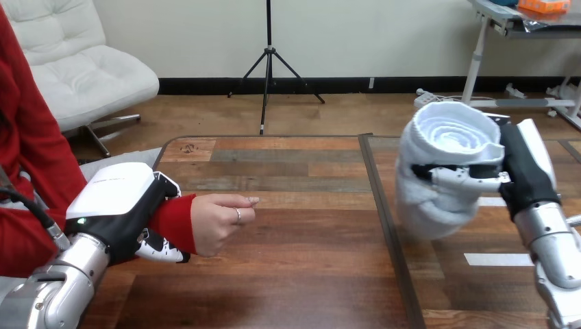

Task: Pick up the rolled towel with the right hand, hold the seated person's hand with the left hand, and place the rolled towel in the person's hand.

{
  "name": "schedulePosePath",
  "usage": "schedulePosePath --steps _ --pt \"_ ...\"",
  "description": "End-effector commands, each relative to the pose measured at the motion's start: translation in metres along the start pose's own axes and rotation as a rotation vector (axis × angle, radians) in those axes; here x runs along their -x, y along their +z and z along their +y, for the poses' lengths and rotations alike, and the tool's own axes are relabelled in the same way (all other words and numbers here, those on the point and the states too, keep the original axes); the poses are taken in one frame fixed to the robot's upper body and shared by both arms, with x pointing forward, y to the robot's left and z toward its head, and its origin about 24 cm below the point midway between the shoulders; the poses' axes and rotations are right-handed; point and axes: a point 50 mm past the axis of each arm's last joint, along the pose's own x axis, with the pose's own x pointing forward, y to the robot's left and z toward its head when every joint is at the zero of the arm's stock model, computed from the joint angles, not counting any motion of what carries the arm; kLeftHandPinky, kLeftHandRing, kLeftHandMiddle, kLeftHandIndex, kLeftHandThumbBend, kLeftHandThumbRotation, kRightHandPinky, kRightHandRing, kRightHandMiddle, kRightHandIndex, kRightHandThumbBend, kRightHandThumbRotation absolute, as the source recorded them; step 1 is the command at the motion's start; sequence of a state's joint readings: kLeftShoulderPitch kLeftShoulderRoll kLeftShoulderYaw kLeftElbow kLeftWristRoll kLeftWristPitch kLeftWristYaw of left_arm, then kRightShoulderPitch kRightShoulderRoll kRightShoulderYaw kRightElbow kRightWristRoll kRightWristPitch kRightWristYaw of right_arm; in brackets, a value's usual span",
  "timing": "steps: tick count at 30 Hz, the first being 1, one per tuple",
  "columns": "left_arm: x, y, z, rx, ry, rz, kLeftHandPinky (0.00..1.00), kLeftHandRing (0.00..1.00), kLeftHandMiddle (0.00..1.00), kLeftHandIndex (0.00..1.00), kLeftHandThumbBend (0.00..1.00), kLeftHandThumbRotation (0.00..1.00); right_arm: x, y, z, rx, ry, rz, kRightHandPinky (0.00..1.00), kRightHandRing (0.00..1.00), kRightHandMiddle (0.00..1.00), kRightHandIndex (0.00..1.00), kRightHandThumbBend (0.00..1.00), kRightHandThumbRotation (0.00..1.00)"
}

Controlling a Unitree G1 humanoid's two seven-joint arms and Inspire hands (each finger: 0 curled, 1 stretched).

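My right hand (524, 171) is curled round the white rolled towel (438, 205), spiral end up. My left hand (120, 205) clasps the person's wrist (171, 223), red-sleeved.

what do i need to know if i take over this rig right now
Left hand: curled round the person's wrist at the red sleeve, over the wooden table, on its left part.
Right hand: shut on the rolled white towel, held over the table's right part.
Person's hand: loosely closed, well apart from the towel.
Done: towel picked up, wrist held.
Left: carry the towel across and place it in the person's hand, which likely has to open first.
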State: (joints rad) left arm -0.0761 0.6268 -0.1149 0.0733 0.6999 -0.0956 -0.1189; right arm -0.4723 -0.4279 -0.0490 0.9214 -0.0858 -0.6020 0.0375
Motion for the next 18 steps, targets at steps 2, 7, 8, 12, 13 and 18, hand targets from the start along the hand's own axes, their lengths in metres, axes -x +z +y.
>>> schedulePosePath --steps 2,7,8,12,13,18 --pt "-0.012 0.018 0.033 -0.017 0.138 -0.091 0.24 0.30 0.35 0.33 0.72 0.00 -0.028 0.044 0.002 -0.025 -0.049 -0.159 0.34 0.39 0.43 0.44 0.79 0.00" --pt "-0.014 0.019 0.034 -0.018 0.146 -0.100 0.25 0.30 0.35 0.34 0.72 0.00 -0.031 0.048 0.009 -0.049 -0.043 -0.168 0.36 0.41 0.44 0.44 0.78 0.00" --pt "-0.014 0.020 0.035 -0.016 0.147 -0.101 0.25 0.30 0.35 0.34 0.72 0.00 -0.032 0.050 0.011 -0.055 -0.040 -0.168 0.36 0.41 0.44 0.44 0.78 0.00" --pt "-0.015 0.021 0.036 -0.004 0.156 -0.109 0.25 0.31 0.36 0.34 0.72 0.00 -0.034 0.053 0.017 -0.076 -0.034 -0.166 0.37 0.42 0.45 0.43 0.78 0.00" --pt "-0.015 0.021 0.036 -0.002 0.158 -0.110 0.25 0.31 0.36 0.34 0.72 0.00 -0.034 0.054 0.018 -0.080 -0.033 -0.166 0.37 0.42 0.45 0.43 0.78 0.00" --pt "-0.017 0.024 0.038 -0.004 0.164 -0.116 0.25 0.31 0.36 0.35 0.71 0.00 -0.037 0.059 0.026 -0.084 -0.026 -0.170 0.37 0.41 0.45 0.43 0.78 0.00"
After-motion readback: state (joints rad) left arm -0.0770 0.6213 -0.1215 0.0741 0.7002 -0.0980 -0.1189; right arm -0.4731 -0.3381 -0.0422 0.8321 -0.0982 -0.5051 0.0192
